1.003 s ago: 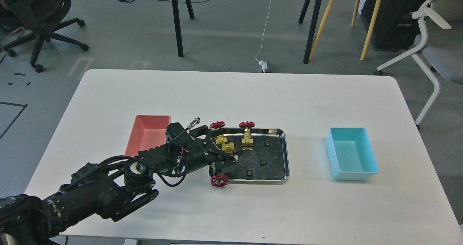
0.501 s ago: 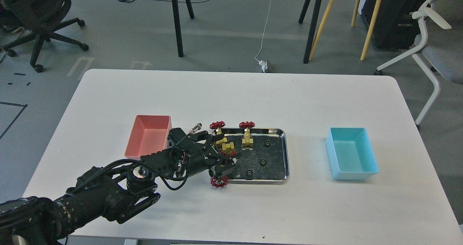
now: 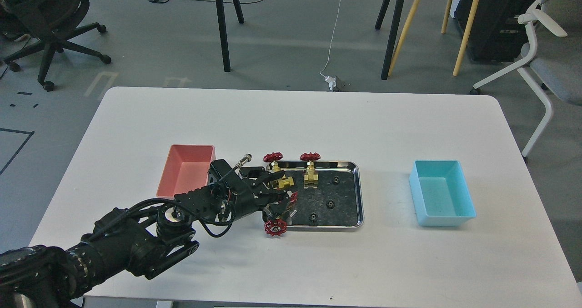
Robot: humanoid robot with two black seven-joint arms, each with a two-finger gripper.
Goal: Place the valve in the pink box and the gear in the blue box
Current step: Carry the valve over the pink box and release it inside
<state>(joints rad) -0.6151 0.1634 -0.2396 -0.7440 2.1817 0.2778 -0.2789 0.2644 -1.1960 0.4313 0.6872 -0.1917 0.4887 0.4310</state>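
My left gripper (image 3: 278,190) reaches over the left end of the steel tray (image 3: 350,224). Its fingers are closed around a valve (image 3: 284,182) that lies on its side, brass body up and red handwheel toward the tray's middle. Two more valves stand at the tray's back edge (image 3: 273,157) (image 3: 310,168). A fourth valve (image 3: 275,227) hangs at the tray's front-left corner, just below my gripper. Three tiny black gears lie in the tray's right half (image 3: 335,179) (image 3: 331,203) (image 3: 313,217). The pink box (image 3: 186,170) sits left of the gripper. The blue box (image 3: 442,193) stands far right. Both boxes hold nothing. My right gripper is out of view.
The white table (image 3: 291,117) carries only the tray and the two boxes. Off the table, a black office chair stands at the back left, stand legs at the back, and a grey chair at the right.
My left gripper has narrowed its fingers onto the lying valve at the tray's left end. The valve's red handwheel now shows beside the fingers. The arm has shifted slightly.
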